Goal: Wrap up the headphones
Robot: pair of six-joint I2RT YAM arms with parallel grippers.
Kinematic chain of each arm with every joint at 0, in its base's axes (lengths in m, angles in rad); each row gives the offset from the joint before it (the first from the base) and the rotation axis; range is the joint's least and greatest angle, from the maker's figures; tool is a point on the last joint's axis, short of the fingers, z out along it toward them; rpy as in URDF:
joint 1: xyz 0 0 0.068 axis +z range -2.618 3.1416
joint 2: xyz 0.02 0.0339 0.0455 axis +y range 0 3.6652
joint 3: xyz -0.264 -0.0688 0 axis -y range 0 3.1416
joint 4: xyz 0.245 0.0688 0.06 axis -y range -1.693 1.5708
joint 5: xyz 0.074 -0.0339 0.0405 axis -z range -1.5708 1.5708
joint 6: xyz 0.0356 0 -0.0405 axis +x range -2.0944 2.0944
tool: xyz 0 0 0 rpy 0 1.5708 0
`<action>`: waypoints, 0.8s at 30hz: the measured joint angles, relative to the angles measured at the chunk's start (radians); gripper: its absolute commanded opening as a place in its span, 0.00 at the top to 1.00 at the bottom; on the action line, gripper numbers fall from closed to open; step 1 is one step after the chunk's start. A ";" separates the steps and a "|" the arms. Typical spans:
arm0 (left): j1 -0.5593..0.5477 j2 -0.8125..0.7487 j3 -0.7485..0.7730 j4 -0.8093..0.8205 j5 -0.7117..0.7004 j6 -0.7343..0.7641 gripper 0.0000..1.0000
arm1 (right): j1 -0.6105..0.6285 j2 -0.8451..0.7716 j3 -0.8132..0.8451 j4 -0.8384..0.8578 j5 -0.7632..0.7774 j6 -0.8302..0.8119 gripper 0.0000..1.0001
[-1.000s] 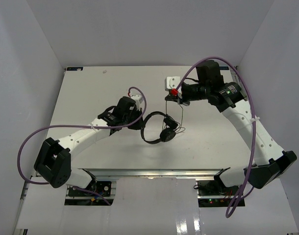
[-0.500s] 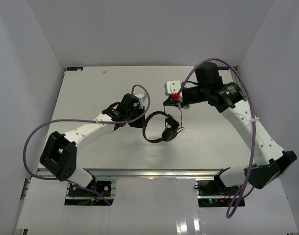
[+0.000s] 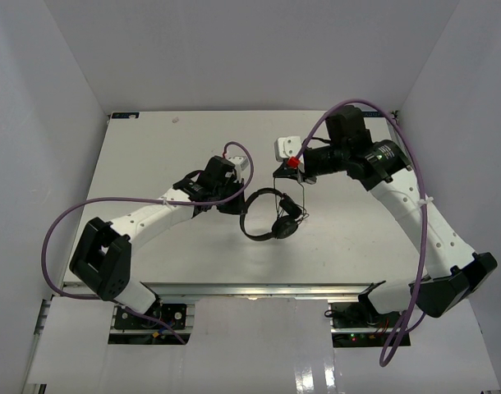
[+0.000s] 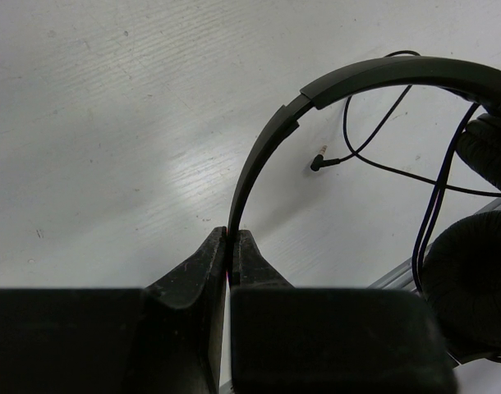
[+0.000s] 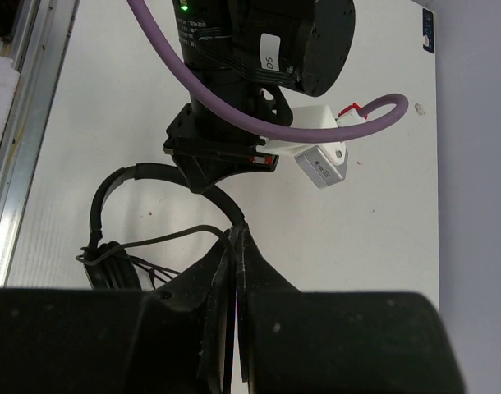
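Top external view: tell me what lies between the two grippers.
In that view the headphones' headband arcs between left gripper and right gripper; elsewhere bare table.

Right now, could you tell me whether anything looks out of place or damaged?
Nothing looks damaged or spilled. Only the cord of the headphones is untidy: it runs in loose loops by the ear cups, and its plug lies free on the table.

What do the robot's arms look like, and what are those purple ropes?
The left arm and right arm are white tubes with black joints. The purple ropes are thick cables, one along each arm. The left pincer and right pincer have black pointed fingers.
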 measured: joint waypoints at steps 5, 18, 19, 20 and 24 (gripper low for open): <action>0.000 0.016 0.001 0.000 0.017 0.002 1.00 | 0.009 0.005 0.001 0.004 0.001 0.012 0.92; 0.000 0.054 0.018 0.004 0.046 0.006 1.00 | 0.011 0.020 -0.021 0.128 0.093 0.124 0.92; 0.000 0.054 0.017 0.004 0.048 0.007 1.00 | 0.011 0.021 -0.030 0.143 0.113 0.132 0.92; 0.000 0.053 0.017 0.004 0.050 0.009 1.00 | 0.010 0.021 -0.045 0.162 0.135 0.138 0.92; 0.000 0.031 0.007 0.004 0.053 0.022 1.00 | 0.001 0.021 -0.119 0.216 0.209 0.163 0.92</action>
